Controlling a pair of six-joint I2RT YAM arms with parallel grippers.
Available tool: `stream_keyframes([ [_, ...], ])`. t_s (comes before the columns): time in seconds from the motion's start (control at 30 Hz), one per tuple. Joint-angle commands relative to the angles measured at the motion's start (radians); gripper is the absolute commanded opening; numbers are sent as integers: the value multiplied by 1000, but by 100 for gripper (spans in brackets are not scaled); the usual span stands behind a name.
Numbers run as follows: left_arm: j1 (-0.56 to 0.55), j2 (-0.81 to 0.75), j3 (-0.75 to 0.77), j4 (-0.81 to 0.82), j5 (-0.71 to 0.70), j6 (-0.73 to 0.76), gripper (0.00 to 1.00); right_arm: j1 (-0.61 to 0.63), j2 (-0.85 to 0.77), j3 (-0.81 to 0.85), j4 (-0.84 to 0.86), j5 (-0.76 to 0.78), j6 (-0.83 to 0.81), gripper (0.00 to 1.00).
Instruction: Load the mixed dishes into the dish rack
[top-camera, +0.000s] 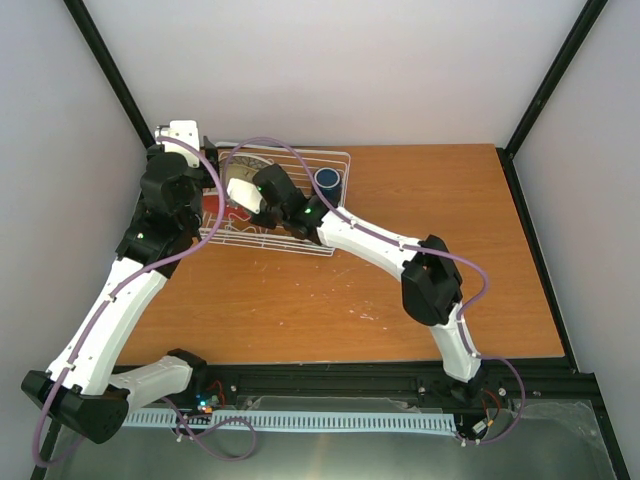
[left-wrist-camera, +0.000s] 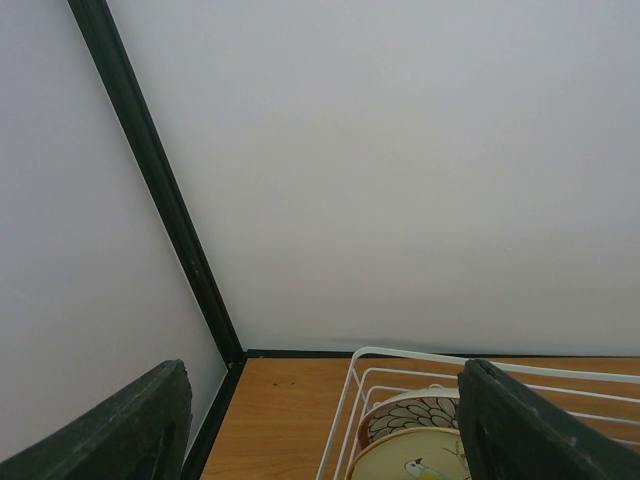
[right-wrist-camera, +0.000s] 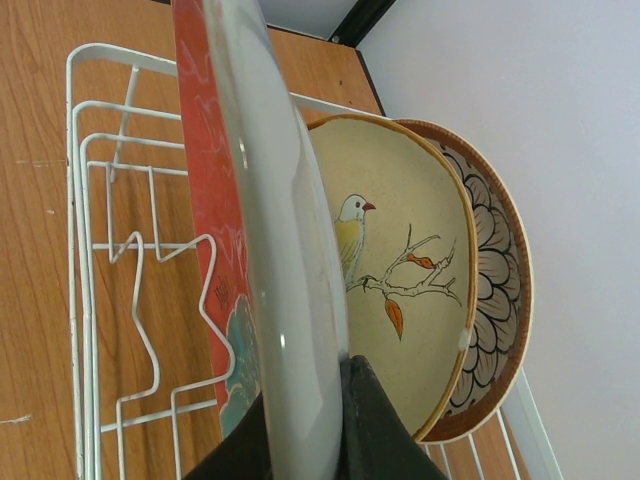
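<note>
Right gripper (right-wrist-camera: 305, 405): jaws pinched tight on the rim of the mint-green bowl (right-wrist-camera: 285, 230), one finger on each face.
Reason for grip: an edge pinch keeps the bowl upright and thin enough to drop between its neighbours.
Bowl location: inside the dish rack (right-wrist-camera: 75, 200), at its left end, between the red plate (right-wrist-camera: 200, 200) and the cream bird plate (right-wrist-camera: 400, 250).
Bowl orientation: standing on edge, its long axis parallel to the red plate's face. Which way the hollow faces cannot be told.
Neighbours: the red plate stands just beside it, contact uncertain. The petal-pattern bowl (right-wrist-camera: 495, 300) leans behind the cream plate. All stand on edge, faces parallel, as the wavy dividers dictate.
Dark blue mug (top-camera: 326, 180): in the rack's far right corner.
Left gripper (left-wrist-camera: 325, 435): jaws wide, empty, raised by the rack's left end, clear of the dishes.
Judgement: final seating of the bowl; release not yet made.
</note>
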Motion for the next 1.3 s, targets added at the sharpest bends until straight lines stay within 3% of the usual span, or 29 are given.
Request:
stream_keyframes([
  [0.0, 5, 9, 31, 20, 9, -17, 73, 25, -10, 74, 52, -142, 55, 3],
  [0.97, 5, 7, 23, 9, 26, -35, 73, 30, 127, 118, -26, -160, 151, 3],
  [1.27, 5, 18, 35, 8, 33, -40, 73, 30, 117, 113, -28, -113, 168, 29],
])
